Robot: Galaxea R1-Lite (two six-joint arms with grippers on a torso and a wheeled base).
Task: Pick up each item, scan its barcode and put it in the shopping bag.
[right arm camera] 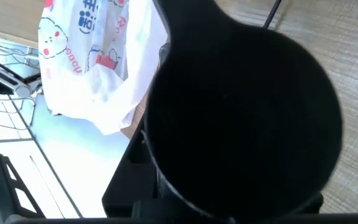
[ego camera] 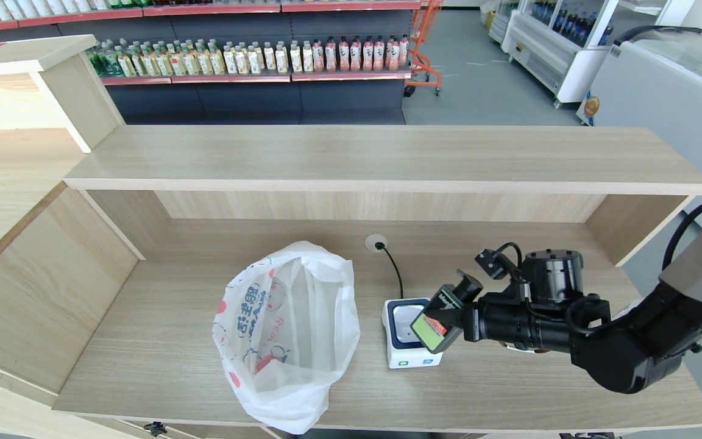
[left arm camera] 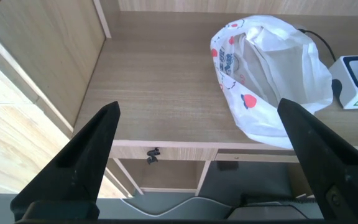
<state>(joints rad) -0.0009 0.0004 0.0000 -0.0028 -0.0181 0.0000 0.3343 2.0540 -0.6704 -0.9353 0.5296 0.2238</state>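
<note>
Fingers [left arm camera: 101, 146] of the left gripper [left arm camera: 199, 106] stand wide apart with nothing between them, out in front of the near edge of the wooden counter [ego camera: 144, 366]. Just past that edge sits the white printed shopping bag [ego camera: 287, 329], its base bulging over the lip and its mouth slumped partly shut. Near the bag but not touching it is the white barcode scanner [ego camera: 401, 353], its dark window facing up. The right gripper [ego camera: 443, 317] is clamped on a small dark container [ego camera: 429, 334] with a green and red label, held tilted just over the scanner's right side. In the right wrist view it is a round black mass. Whether a barcode faces the window cannot be told. Farther back, the scanner's black cable [ego camera: 395, 268] runs to a grommet [ego camera: 376, 242] below the raised ledge [ego camera: 387, 158], with shelves of bottles [ego camera: 253, 58] beyond.

The scan looks like the step in hand, with bagging to follow. If the code is turned away from the window, the scan will not read. The limp rim is the larger risk. The container could land on folded plastic and slide onto the counter. A sideways nudge could also push the overhanging bag off the edge, since nothing steadies it.
</note>
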